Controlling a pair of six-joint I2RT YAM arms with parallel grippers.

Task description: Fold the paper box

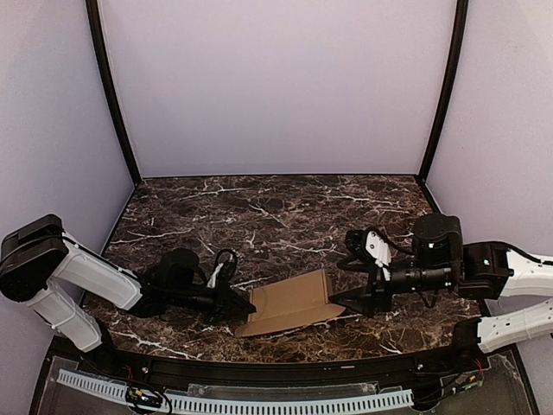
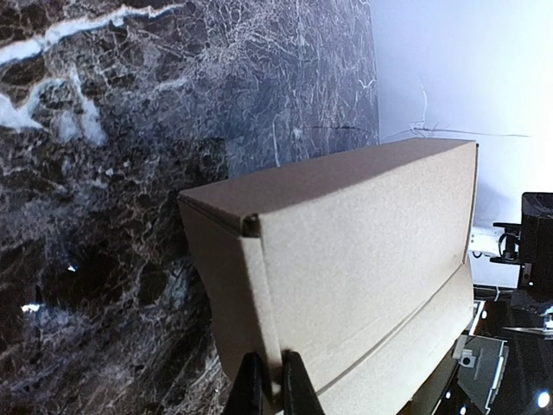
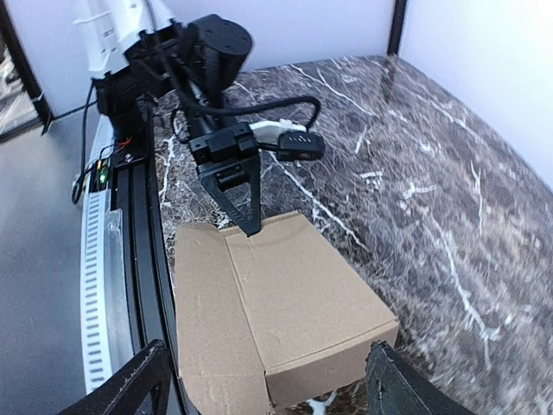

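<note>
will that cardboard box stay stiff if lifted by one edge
Probably light: the paper box is thin cardboard and looks hollow. It may flex at creases, since one flap lies flat beside it. Pinched at one edge by the left fingers, it could sag or pivot.

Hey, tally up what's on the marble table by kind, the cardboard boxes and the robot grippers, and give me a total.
Paper box: 1
Grippers: 2 (left gripper shut on the box's edge, right gripper open at the other end)
Total: 3
</note>
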